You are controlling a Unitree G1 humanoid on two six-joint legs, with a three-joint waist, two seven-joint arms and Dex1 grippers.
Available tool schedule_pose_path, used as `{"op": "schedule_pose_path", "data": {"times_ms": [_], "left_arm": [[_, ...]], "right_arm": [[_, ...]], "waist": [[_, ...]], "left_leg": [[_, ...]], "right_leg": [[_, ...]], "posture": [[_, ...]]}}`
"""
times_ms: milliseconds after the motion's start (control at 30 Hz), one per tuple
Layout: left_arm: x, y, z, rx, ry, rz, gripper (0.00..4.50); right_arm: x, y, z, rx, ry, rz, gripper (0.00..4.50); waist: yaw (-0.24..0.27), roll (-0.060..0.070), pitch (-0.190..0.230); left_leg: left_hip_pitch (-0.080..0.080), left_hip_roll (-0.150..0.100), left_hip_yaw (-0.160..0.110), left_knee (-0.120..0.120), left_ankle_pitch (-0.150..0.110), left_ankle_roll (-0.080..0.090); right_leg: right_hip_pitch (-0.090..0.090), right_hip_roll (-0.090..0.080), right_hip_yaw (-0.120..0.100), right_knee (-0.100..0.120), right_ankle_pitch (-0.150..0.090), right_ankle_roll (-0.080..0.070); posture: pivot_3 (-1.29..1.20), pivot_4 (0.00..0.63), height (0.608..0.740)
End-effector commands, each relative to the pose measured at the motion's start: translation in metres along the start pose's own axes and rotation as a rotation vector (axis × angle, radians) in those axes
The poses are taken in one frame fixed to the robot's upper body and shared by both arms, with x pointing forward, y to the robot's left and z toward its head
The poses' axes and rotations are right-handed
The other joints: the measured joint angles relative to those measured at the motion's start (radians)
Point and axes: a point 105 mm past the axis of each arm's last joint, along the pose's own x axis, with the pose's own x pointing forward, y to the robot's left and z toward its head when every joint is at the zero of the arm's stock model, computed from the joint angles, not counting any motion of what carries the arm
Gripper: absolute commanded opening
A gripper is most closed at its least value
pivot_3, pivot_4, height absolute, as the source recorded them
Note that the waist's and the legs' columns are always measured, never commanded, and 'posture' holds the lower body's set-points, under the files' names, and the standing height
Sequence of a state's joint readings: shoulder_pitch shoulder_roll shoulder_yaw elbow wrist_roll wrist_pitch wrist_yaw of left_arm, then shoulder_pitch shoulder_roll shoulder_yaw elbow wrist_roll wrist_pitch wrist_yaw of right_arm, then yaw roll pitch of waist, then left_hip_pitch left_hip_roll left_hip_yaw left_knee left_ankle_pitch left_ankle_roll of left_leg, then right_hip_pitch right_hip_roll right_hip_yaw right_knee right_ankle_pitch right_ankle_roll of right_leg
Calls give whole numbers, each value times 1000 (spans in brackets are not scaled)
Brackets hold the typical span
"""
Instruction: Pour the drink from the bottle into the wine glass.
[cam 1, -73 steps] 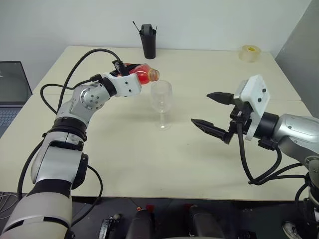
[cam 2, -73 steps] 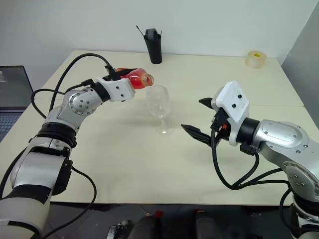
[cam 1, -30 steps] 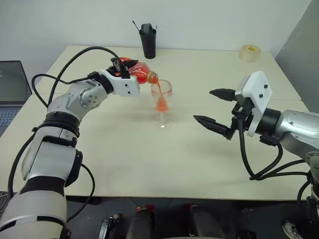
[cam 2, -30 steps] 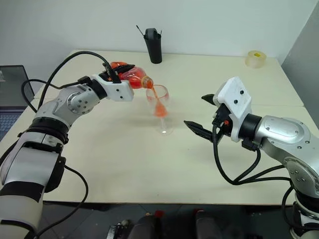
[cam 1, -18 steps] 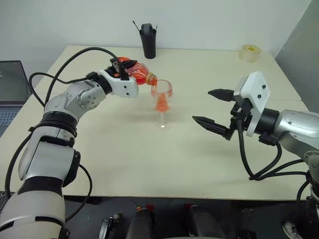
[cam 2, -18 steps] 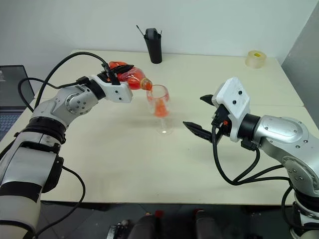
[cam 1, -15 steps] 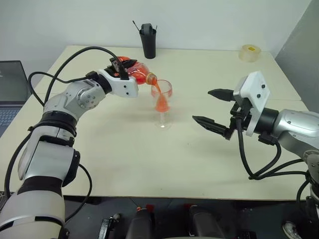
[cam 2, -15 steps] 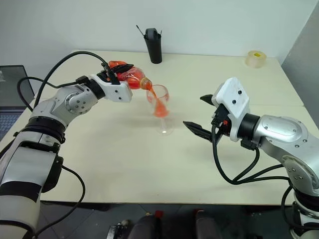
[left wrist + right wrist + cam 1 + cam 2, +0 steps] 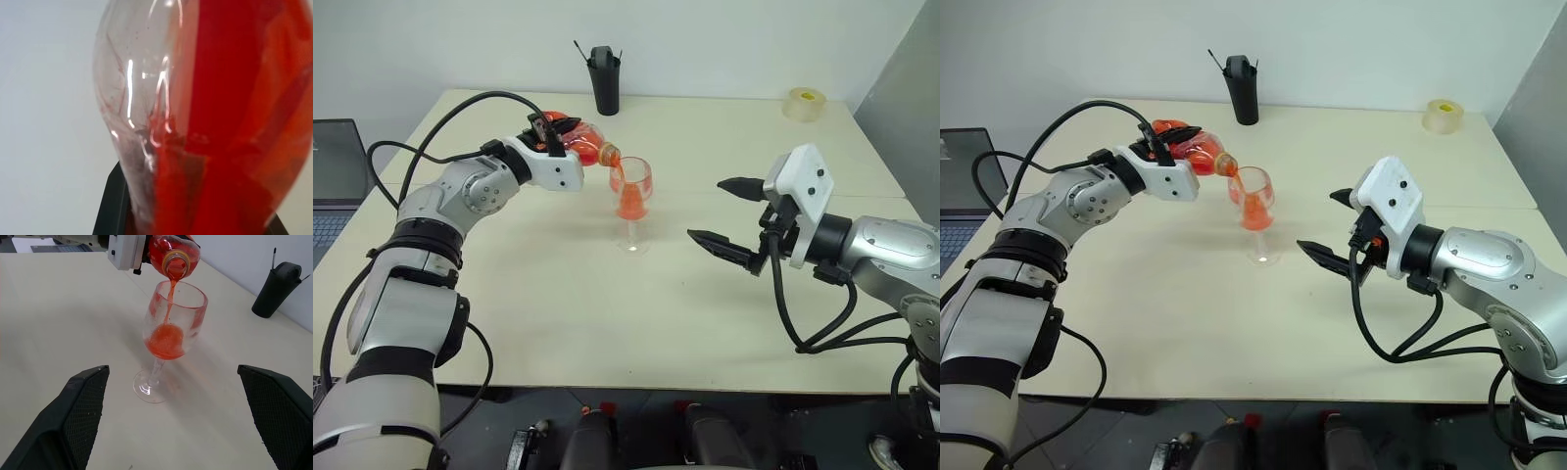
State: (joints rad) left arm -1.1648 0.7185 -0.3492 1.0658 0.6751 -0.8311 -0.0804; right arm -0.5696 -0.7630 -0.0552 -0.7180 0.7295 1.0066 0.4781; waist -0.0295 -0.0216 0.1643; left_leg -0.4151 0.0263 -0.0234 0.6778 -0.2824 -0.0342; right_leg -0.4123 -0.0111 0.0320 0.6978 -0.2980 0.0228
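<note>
My left gripper [image 9: 558, 132] is shut on the bottle [image 9: 585, 145], tipped with its open mouth over the rim of the wine glass [image 9: 631, 203]. A thin red stream of the drink [image 9: 169, 296] falls from the bottle [image 9: 173, 253] into the wine glass [image 9: 168, 335], whose bowl holds red liquid in its lower part. The glass stands upright near the middle of the table [image 9: 607, 304]. In the left wrist view the bottle [image 9: 205, 112] sits close up, part red, part clear. My right gripper [image 9: 729, 215] hangs open to the right of the glass, apart from it, with nothing between its fingers [image 9: 80, 416].
A black pen holder [image 9: 604, 80] stands at the back edge of the table, behind the glass. A roll of tape [image 9: 804, 102] lies at the back right corner. A laptop [image 9: 335, 186] sits off the table's left side.
The red liquid in the glass has risen as the stream keeps falling. The bottle has tipped further, and both arms have barely moved.
</note>
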Motion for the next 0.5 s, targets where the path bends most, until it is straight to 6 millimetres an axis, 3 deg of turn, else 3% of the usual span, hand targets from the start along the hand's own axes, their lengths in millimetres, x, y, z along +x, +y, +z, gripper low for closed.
{"op": "schedule_pose_path", "data": {"times_ms": [33,500], "left_arm": [[4,34,6,39,-25,88,916],[7,37,8,62,-31,83,916]], "right_arm": [[-2,-1,12,-36,-45,-9,4500],[-4,0,11,-32,-39,-16,4500]], "waist": [[0,0,0],[0,0,0]], "left_leg": [[0,0,0,0,0,0],[0,0,0,0,0,0]], "right_leg": [[0,0,0,0,0,0],[0,0,0,0,0,0]], "posture": [[0,150,740],[0,150,740]]}}
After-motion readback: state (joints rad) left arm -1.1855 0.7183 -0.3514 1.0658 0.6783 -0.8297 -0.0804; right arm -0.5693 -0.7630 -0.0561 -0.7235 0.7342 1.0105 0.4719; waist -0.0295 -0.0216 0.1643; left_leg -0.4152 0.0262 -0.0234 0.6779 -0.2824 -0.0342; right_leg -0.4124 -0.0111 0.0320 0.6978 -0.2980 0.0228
